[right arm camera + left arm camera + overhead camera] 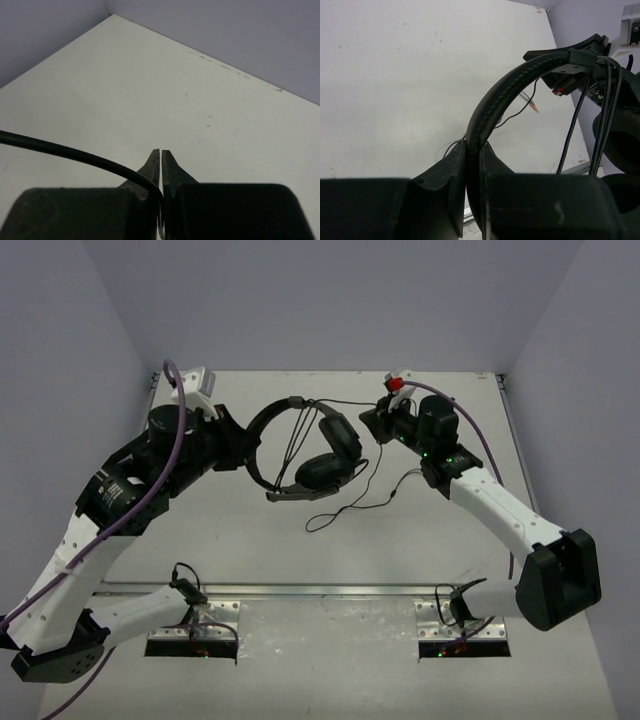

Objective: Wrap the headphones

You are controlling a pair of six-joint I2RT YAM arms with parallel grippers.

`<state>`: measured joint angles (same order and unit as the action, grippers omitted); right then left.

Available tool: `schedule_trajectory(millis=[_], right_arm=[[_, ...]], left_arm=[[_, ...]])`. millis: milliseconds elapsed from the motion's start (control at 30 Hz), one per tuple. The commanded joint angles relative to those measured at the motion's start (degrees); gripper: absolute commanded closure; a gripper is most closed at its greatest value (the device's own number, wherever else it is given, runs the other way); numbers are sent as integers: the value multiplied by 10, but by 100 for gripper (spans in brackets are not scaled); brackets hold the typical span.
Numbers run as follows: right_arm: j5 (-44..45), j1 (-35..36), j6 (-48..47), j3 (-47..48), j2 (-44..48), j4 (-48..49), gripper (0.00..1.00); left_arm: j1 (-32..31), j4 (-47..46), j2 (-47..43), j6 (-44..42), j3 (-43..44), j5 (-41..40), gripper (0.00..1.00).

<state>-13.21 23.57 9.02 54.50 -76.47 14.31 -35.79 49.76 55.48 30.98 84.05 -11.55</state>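
The black headphones (322, 470) sit lifted at the table's middle, ear cups to the right and the curved headband (260, 430) arching left. My left gripper (240, 447) is shut on the headband (505, 95), which runs up between its fingertips (474, 146). Several turns of the thin black cord (576, 117) hang over the band's far end. From the band's top the cord (345, 403) runs right to my right gripper (379, 426). In the right wrist view the cord (75, 152) curves in from the left and is pinched low between the jaws of the shut right gripper (161, 152). Its slack loops on the table (345, 505).
A headset boom (300, 495) juts out below the lower cup. Purple robot cables (180, 440) trail along both arms. Grey walls close the white table (250, 550) at the left, back and right. A metal rail (320, 590) crosses the near edge by the arm bases.
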Motion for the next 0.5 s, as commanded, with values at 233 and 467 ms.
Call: schedule_trajectory(millis=[233, 467], right_arm=[[-122, -12, 49, -26, 5, 34, 99], [-226, -6, 176, -59, -19, 166, 91]], left_arm=[[-4, -105, 10, 16, 96, 33, 100], [-4, -190, -7, 47, 73, 47, 100]])
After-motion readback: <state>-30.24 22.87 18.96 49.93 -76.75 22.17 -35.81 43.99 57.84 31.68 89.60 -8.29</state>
